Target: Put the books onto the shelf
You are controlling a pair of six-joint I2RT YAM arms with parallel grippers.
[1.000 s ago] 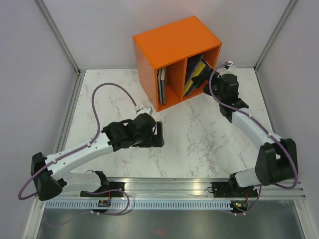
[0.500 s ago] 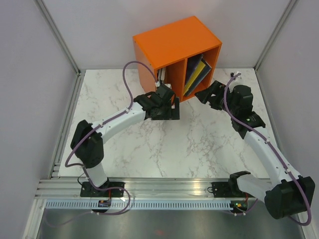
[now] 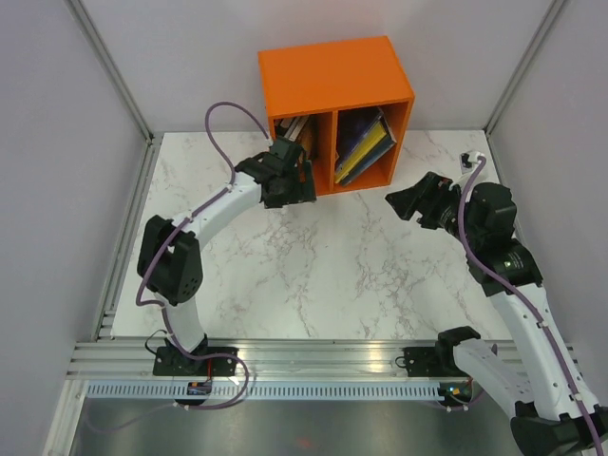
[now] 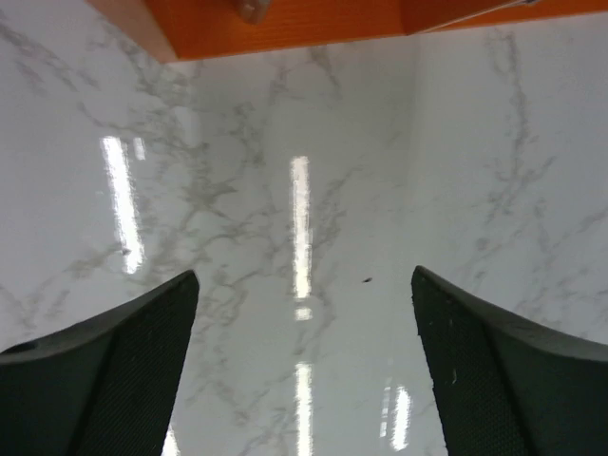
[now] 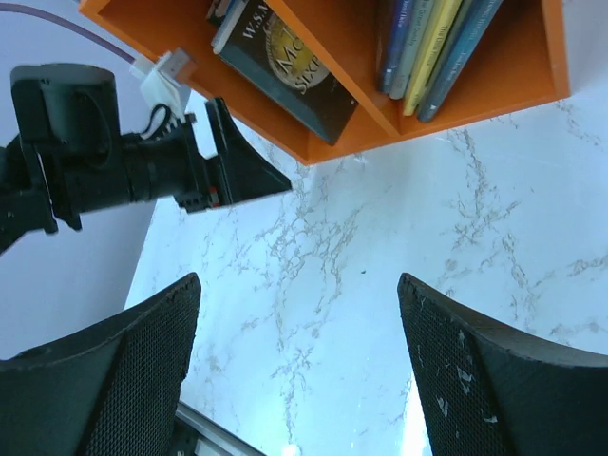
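Note:
The orange shelf (image 3: 332,76) stands at the back of the marble table, its two compartments facing the arms. A few thin books (image 3: 297,126) stand in its left compartment, and several more (image 3: 361,147) lean in the right one. The right wrist view shows a dark book (image 5: 285,62) left of the divider and blue and yellow books (image 5: 427,43) right of it. My left gripper (image 3: 293,188) is open, just in front of the shelf's left compartment, over bare marble (image 4: 302,275). My right gripper (image 3: 404,202) is open and empty, off the shelf's front right corner (image 5: 299,280).
Grey walls close in the table on the left, back and right. An aluminium rail (image 3: 323,366) with both arm bases runs along the near edge. A purple cable (image 3: 223,119) arcs over the left arm. The shelf's orange bottom edge (image 4: 285,19) lies just beyond the left fingers.
The shelf has turned squarer to the arms and shifted back. My left arm moved forward to its front left. My right gripper drew back out of the right compartment, leaving the books inside.

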